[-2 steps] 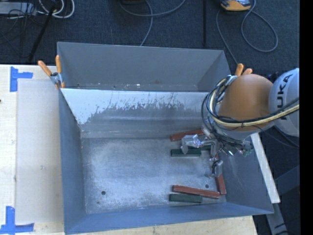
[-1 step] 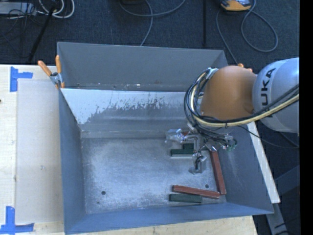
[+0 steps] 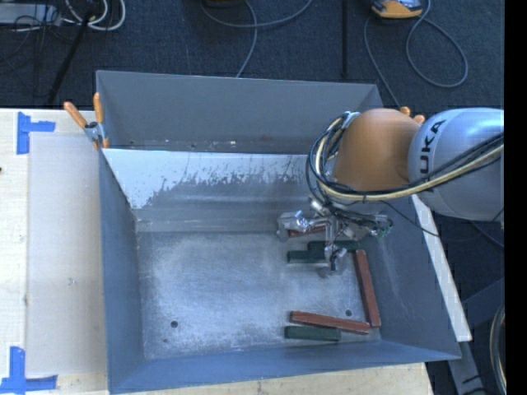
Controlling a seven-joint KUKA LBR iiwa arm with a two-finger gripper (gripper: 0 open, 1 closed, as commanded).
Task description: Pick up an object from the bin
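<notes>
Fingers [image 3: 333,258]: they are low in the right half of the bin [image 3: 206,303], under the cables of the wrist. How far open they are I cannot tell, and I see nothing clearly between them.
Dark green block [image 3: 305,256]: it lies flat on the bin floor, just at the left of the fingers. Its right end touches them or nearly so.
Handling: I judge it light, stiff and not fragile, perhaps a little smooth. It should not bend or crush.
Where to hold: across its two long sides, near the middle.
Red-brown stick [image 3: 367,287]: just beside at the right, along the foot of the wall. It may get in the way.
Front pair: a second red-brown stick [image 3: 329,322] and a dark green stick [image 3: 311,333] lie together near the front wall, apart from the fingers.
</notes>
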